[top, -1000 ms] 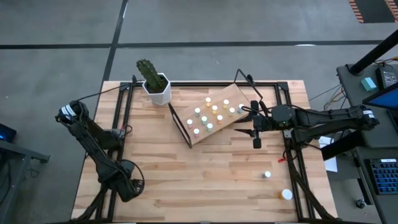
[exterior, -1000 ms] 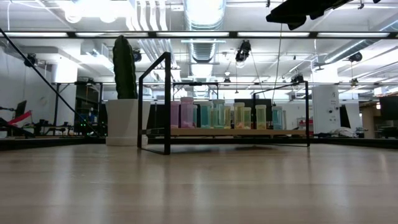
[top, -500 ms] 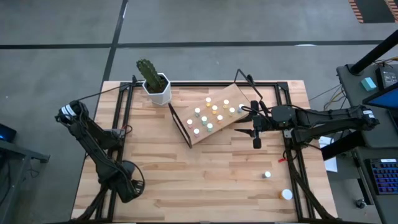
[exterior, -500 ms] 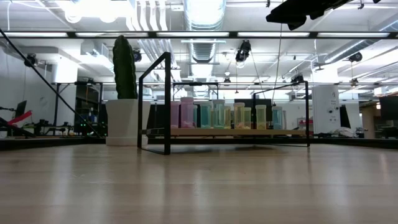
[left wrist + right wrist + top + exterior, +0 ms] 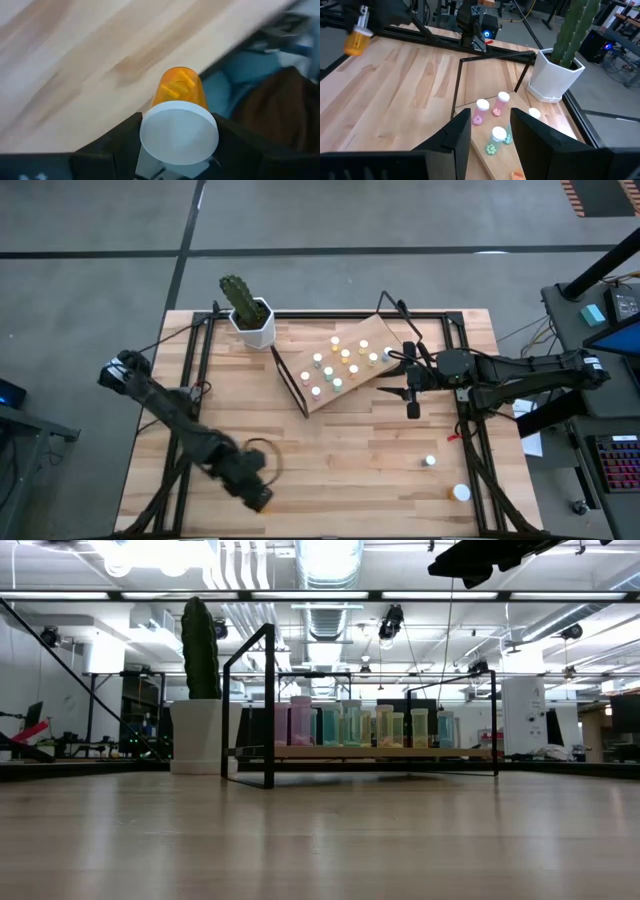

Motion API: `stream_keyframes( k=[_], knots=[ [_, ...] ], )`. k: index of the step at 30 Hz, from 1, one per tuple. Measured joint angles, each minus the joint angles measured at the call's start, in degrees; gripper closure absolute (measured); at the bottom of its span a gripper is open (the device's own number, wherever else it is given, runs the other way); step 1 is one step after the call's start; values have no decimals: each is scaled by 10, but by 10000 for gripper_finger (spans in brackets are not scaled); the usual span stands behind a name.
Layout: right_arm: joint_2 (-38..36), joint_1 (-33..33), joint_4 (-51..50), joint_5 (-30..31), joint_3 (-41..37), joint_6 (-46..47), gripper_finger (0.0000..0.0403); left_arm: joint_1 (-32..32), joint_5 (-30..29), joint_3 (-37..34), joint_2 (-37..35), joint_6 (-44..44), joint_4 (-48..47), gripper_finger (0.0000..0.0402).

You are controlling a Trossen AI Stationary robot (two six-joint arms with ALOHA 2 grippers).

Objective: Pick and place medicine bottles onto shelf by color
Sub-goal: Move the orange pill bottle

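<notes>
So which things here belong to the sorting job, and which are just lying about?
Job:
- orange bottle in left gripper
- shelf with bottles on it
- two loose white-capped bottles
- right gripper, hovering by the shelf

Lying about:
- potted cactus

The wooden table [image 5: 330, 450] holds a white pot [image 5: 252, 323] with a cactus, a tilted shelf [image 5: 345, 385] full of little bottles, and two loose bottles [image 5: 429, 462] near one corner.
</notes>
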Motion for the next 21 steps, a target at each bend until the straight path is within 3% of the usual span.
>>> stream_keyframes(
  k=[8, 17, 21],
  knots=[
    [0, 0, -16, 0, -1, 0, 275, 105, 0, 199, 107, 312, -45, 199],
    [-1, 0, -19, 0, -1, 0, 275, 187, -57, 419, 188, 524, -256, 199],
    [-2, 0, -27, 0, -1, -3, 275, 222, -91, 467, 197, 604, -279, 199]
  ],
)
